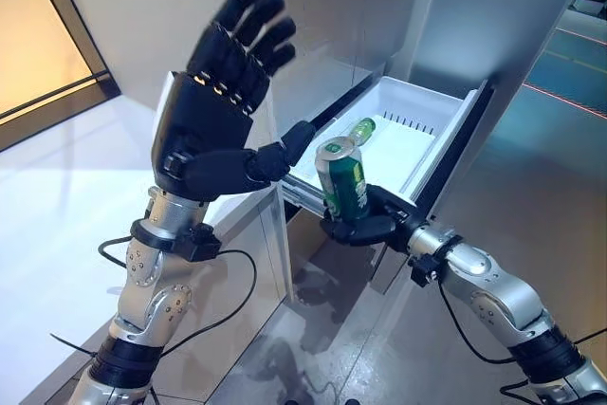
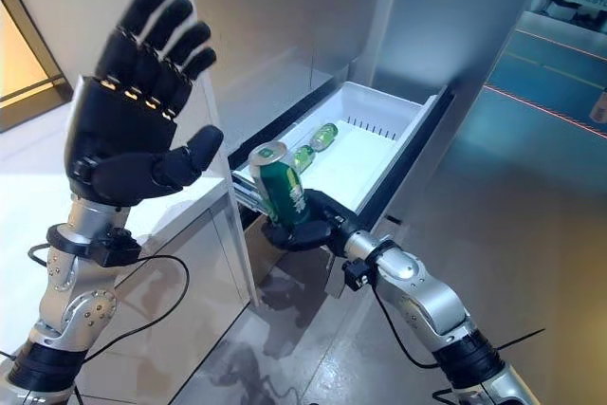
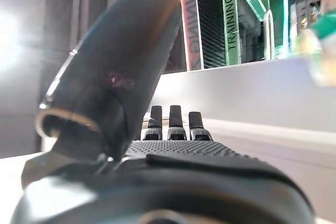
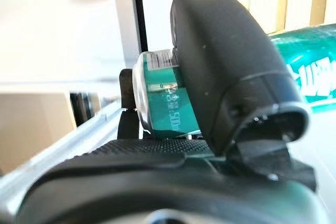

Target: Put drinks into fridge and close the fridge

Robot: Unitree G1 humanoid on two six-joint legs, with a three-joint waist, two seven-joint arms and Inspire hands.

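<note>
At frame centre, right hand (image 1: 365, 225) grips green can (image 1: 342, 177) upright.
Can sits just before white drawer (image 1: 432, 106), drawer up-right of it; left hand (image 1: 213, 116) raised, fingers spread, empty.

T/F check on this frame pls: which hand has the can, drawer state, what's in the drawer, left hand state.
1. The right hand holds a green can. True.
2. The fridge drawer is pushed shut. False: it is pulled out and open.
3. The drawer is empty. False: green drinks already lie inside it.
4. The left hand is raised with fingers spread, holding nothing. True.
5. The held can already rests on the drawer floor. False: it is in the hand at the drawer's near corner, outside it.
</note>
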